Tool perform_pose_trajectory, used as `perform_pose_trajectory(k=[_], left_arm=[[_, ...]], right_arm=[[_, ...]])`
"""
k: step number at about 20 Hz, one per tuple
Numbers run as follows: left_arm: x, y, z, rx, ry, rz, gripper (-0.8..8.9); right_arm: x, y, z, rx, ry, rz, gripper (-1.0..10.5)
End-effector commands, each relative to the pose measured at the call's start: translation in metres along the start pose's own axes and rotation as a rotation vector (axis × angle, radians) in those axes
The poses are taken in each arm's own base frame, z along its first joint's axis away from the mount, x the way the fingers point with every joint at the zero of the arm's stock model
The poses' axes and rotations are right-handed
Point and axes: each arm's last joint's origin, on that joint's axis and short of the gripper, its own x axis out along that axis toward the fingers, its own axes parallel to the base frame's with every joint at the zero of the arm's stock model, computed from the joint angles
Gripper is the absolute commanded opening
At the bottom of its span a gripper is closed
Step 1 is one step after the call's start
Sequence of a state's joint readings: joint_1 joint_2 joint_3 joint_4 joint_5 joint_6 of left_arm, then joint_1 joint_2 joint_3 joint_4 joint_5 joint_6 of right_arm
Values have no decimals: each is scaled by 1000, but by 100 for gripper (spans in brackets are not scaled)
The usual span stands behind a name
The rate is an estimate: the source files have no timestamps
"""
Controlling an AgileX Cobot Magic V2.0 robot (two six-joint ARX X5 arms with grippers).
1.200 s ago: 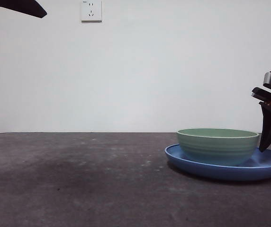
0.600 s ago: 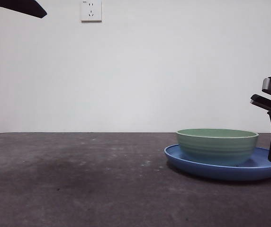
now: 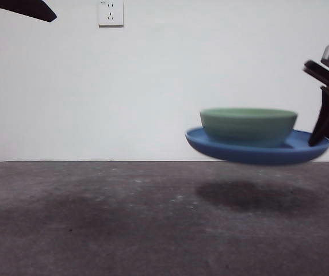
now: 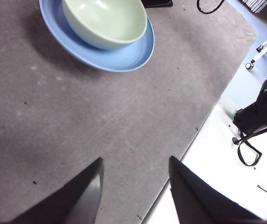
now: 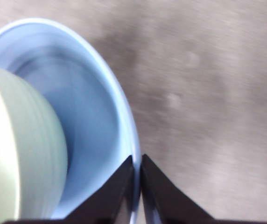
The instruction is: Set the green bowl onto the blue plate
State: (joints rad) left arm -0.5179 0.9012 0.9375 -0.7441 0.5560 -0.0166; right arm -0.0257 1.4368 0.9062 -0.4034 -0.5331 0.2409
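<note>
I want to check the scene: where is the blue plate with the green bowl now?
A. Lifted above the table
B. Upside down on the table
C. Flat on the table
A: the right gripper pinches the blue plate rim, green bowl on it, a shadow on the table beneath.

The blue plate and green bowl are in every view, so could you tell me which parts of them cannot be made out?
- Front view: motion blur hides the green bowl's ridges.
- Left wrist view: the picture's edge cuts off the blue plate's far side.
- Right wrist view: the right gripper, shut on the rim, covers it there; the bowl hides the plate's centre.
</note>
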Motion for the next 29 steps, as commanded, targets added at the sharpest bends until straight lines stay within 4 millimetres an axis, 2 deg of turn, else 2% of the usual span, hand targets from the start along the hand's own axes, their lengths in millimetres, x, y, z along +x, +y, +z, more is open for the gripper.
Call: perform_pose_trajectory(k=[1,8,12,16,21,25,29], left_arm=[[0,-1,3,17,-10,-11,225],[0,-1,3,20,-9,-10,226],[0,-1,3,19,-8,-10,225],[0,-1,3,18,-6,-10,225],[0,-1,2,15,-3,-10,225],[0,-1,2,15,-3,-10,225],[0,-1,2,15,-2,-10,225]], right_arm=[[2,13,4,9,-12,45,10],[28,64,-6,-55,-9,123,10],[54,80,-17,-69,27,128,10],[83,83,-24,-53,58,127,10],[111,75,-30,-18,83,104,10],[121,70,-32,-6,94,78,10],[121,69,-33,-6,94,72,10]])
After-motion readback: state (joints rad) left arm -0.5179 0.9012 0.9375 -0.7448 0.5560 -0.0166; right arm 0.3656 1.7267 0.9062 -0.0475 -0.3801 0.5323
